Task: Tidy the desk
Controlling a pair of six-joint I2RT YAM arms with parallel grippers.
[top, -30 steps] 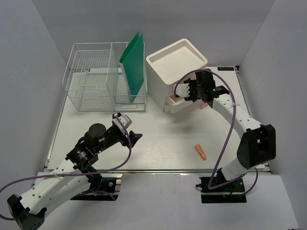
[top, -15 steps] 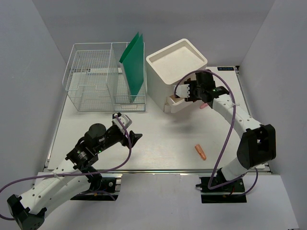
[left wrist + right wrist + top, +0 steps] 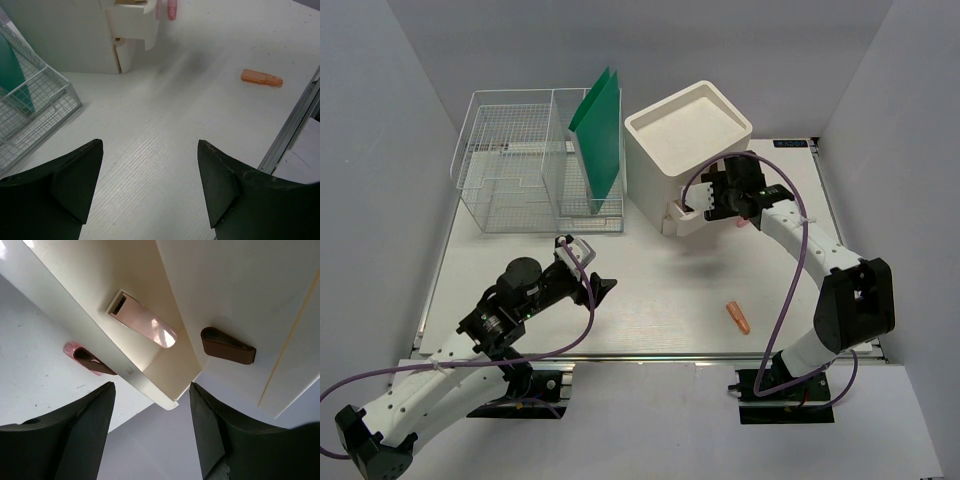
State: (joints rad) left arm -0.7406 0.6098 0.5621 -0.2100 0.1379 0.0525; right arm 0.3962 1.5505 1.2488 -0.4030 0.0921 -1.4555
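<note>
The white desk (image 3: 650, 285) holds a white drawer box (image 3: 685, 135) at the back, with a drawer above the lowest one (image 3: 678, 217) pulled out. My right gripper (image 3: 717, 200) is open and empty, with its jaws on either side of the drawer's front corner (image 3: 167, 401). A pink flat piece (image 3: 142, 320) lies inside that drawer. Another pink piece (image 3: 741, 222) sits just right of the drawer. An orange piece (image 3: 738, 317) lies on the desk at the front right, also in the left wrist view (image 3: 261, 78). My left gripper (image 3: 590, 275) is open and empty above bare desk (image 3: 150, 100).
A wire basket (image 3: 510, 175) with a green folder (image 3: 600, 130) stands at the back left. A metal rail (image 3: 650, 357) runs along the near edge of the desk. A brown loop handle (image 3: 227, 346) sits on the box front above the open drawer.
My right gripper has shifted slightly down. The left arm has not moved.
</note>
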